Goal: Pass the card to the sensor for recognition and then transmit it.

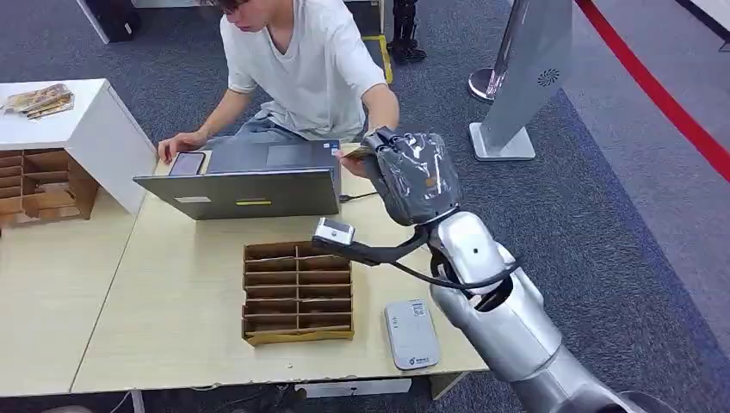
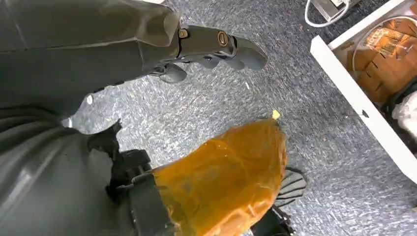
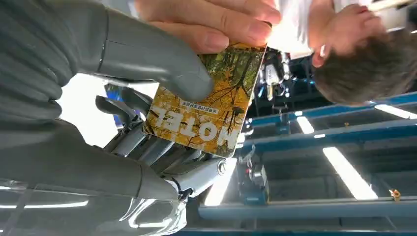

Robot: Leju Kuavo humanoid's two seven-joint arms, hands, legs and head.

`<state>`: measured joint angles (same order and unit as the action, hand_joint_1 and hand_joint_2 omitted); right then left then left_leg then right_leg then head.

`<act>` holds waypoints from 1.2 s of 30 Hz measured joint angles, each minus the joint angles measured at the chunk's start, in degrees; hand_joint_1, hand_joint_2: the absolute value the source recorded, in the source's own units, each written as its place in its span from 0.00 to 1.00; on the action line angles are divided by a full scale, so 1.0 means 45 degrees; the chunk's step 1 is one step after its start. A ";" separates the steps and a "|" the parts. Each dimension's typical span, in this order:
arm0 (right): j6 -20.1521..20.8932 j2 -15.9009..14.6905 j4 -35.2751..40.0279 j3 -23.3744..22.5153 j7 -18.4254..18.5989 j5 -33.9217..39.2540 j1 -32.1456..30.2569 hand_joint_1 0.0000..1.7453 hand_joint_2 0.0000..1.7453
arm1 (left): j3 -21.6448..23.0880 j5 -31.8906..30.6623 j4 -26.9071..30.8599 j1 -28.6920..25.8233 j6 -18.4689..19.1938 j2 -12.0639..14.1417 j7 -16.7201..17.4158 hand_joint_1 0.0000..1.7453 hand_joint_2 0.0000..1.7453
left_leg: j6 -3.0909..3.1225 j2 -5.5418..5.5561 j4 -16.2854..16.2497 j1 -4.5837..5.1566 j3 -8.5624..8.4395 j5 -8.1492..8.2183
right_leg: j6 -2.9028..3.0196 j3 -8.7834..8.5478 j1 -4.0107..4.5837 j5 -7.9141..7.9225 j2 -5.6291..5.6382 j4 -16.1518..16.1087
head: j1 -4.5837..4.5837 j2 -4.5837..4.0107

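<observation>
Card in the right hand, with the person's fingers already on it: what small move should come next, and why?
Probably loosen the right hand and let go. The card sits pinched under its thumb while the person's hand grips the card's far edge, so the handover looks ready. In the head view the arm is already stretched toward the person behind the laptop.

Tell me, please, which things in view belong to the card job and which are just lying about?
Job:
- hotel card, pinched by the right hand and also gripped by the person's hand
- white card sensor on the table's near edge

Lying about:
- laptop
- phone
- cardboard divider tray
- white shelf
</observation>
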<state>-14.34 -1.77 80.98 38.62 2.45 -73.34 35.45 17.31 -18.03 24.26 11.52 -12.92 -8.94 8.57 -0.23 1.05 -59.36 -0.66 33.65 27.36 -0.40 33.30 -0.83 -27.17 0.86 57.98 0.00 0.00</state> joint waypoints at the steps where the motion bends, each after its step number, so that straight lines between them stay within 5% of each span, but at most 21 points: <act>1: -0.0067 0.0014 -0.0115 0.0039 0.0049 -0.0308 0.0056 0.83 1.00 | 0.0000 -0.0087 0.0000 0.0018 0.0053 -0.0005 0.0039 0.00 0.00 | 0.0000 -0.0001 0.0000 0.0000 0.0000 0.0000 | 0.0000 0.0001 0.0000 0.0000 0.0000 0.0000 | 0.0000 0.0000; 2: -0.0135 0.0024 -0.0251 0.0077 0.0092 -0.0537 0.0115 0.01 1.00 | -0.0010 -0.0155 0.0000 0.0036 0.0106 -0.0010 0.0049 0.00 0.00 | 0.0000 -0.0001 0.0000 -0.0001 0.0000 0.0000 | 0.0000 0.0001 0.0001 0.0000 0.0000 -0.0001 | 0.0000 0.0000; 7: -0.0184 0.0048 -0.0967 0.0184 0.0257 -0.1048 0.0233 0.00 1.00 | -0.0068 -0.0413 0.0000 0.0046 0.0233 -0.0034 0.0082 0.00 0.00 | 0.0000 -0.0001 0.0000 -0.0002 0.0000 0.0000 | 0.0000 0.0002 0.0002 0.0000 0.0000 0.0000 | 0.0000 0.0000; 8: -0.0209 0.0048 -0.1054 0.0204 0.0277 -0.1063 0.0231 0.00 0.00 | -0.0077 -0.0437 -0.0005 0.0045 0.0243 -0.0034 0.0082 0.00 0.00 | 0.0000 -0.0002 0.0000 -0.0001 0.0000 0.0000 | 0.0000 0.0003 0.0001 0.0000 0.0000 0.0000 | 0.0000 0.0000; 14: -0.0393 0.0048 -0.1335 0.0180 0.0359 -0.0824 0.0195 0.00 0.00 | -0.0136 -0.0573 0.0000 0.0044 0.0257 -0.0039 0.0082 0.00 0.00 | 0.0000 -0.0002 -0.0002 -0.0001 -0.0001 0.0000 | 0.0000 0.0005 0.0001 0.0000 0.0002 -0.0001 | 0.0000 0.0000; 19: -0.0169 0.0073 -0.1092 -0.0234 -0.0268 0.0906 -0.0210 0.00 0.00 | -0.0355 -0.0641 0.0000 0.0029 0.0228 -0.0068 0.0048 0.00 0.00 | 0.0000 -0.0003 -0.0001 -0.0002 0.0001 0.0000 | 0.0000 0.0005 0.0002 0.0000 -0.0001 -0.0001 | 0.0000 0.0000; 27: 0.0987 0.0447 0.0589 -0.1161 -0.1730 0.5725 -0.1507 0.00 0.00 | -0.0981 -0.0344 0.0000 -0.0163 -0.0180 -0.0112 -0.0467 0.00 0.00 | -0.0001 -0.0005 0.0002 -0.0006 0.0002 0.0001 | 0.0001 0.0013 0.0003 -0.0001 0.0001 -0.0001 | 0.0000 0.0000; 36: 0.3630 0.0505 0.2978 -0.1948 -0.3566 1.3070 -0.3252 0.00 0.00 | -0.1729 0.0326 0.0000 -0.0360 -0.0710 -0.0112 -0.1322 0.00 0.00 | 0.0000 -0.0004 0.0004 -0.0004 0.0001 0.0002 | 0.0001 0.0012 0.0003 -0.0004 -0.0002 -0.0003 | 0.0000 0.0000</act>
<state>2.00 0.50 94.38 29.85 -13.60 -14.52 20.81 9.53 -16.57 24.26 9.90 -16.11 -9.44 2.62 -0.23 1.03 -59.34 -0.67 33.65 27.37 -0.39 33.36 -0.82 -27.19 0.85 57.97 0.00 0.00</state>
